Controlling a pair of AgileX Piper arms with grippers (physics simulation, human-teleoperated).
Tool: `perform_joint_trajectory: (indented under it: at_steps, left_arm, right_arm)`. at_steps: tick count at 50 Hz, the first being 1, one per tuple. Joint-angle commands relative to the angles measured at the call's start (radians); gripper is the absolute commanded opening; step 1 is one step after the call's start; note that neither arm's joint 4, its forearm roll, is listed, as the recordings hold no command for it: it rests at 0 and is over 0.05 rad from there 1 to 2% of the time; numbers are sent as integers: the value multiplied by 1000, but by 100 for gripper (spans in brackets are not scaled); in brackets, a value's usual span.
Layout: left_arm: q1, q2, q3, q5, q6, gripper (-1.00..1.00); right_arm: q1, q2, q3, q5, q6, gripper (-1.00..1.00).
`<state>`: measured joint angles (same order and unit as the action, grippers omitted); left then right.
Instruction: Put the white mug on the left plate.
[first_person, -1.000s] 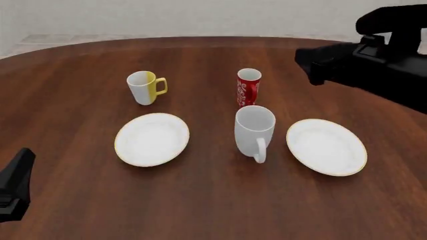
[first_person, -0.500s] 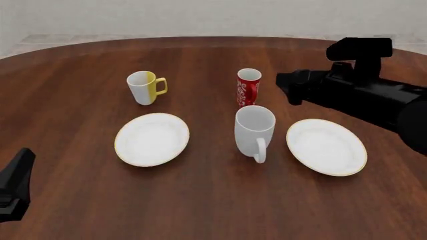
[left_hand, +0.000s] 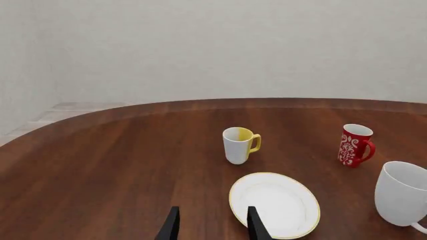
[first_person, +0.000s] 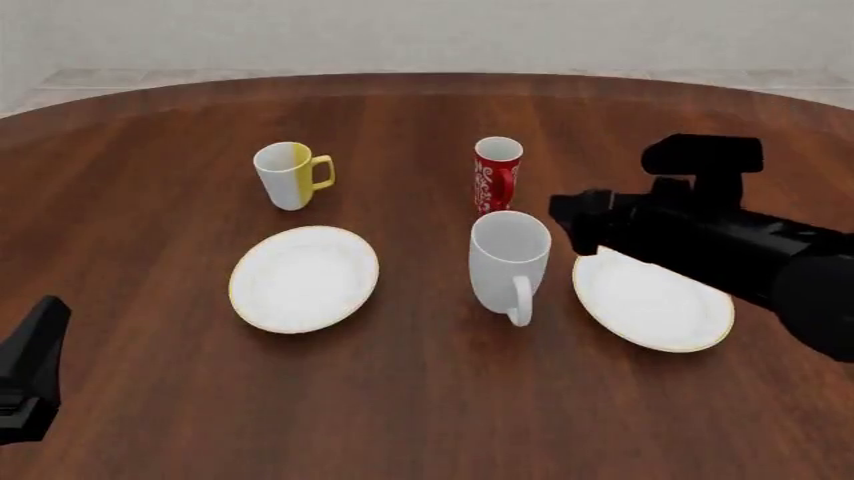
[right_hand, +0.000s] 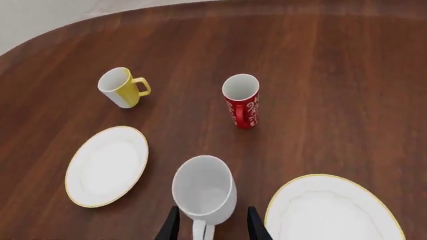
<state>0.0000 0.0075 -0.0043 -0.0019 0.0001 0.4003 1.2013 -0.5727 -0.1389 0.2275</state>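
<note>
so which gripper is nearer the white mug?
Right. The right gripper sits open just to the right of the white mug; the left gripper is far off beyond the left plate.

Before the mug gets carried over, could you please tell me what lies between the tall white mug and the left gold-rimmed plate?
Nothing: in the front view only bare wooden table separates the tall white ceramic mug from the left gold-rimmed white plate.
</note>
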Motion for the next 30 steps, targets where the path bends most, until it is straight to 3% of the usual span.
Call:
perform_joint_trajectory:
  at_steps: [1,27,30]
  left_arm:
    - [0,0,0,0,0,100]
    - [0,0,0,0,0,100]
    - [0,0,0,0,0,100]
  right_arm:
    - [-12,-8,55,-22,25,100]
    - [15,74,86,-86,64,100]
    - [16,75,84,-86,46,100]
